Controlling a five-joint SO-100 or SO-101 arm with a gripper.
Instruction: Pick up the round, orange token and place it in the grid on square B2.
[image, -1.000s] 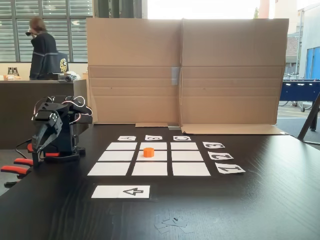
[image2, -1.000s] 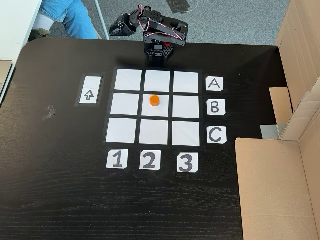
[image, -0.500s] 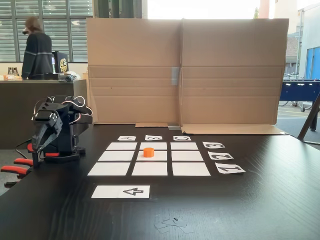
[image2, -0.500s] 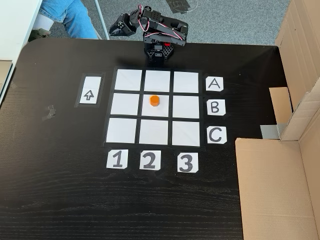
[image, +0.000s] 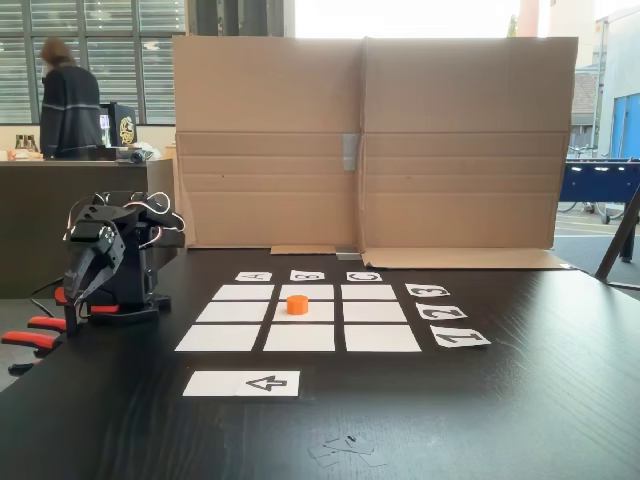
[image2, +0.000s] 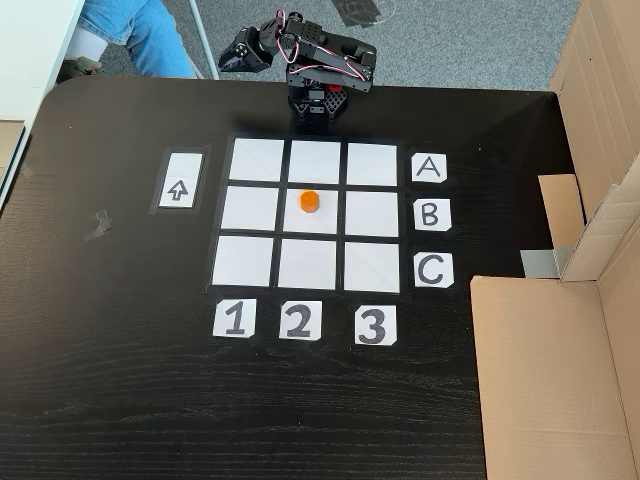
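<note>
The small bright orange plastic cylinder token (image2: 309, 202) sits upright on the middle white paper square B2 (image2: 322, 220) of the nine-rectangle paper grid (image2: 250, 160), a touch toward the A row. The black two-finger gripper (image: 72, 312) hangs folded at the table's (image2: 120, 400) edge, well apart; it's clenched, holding nothing.
</note>
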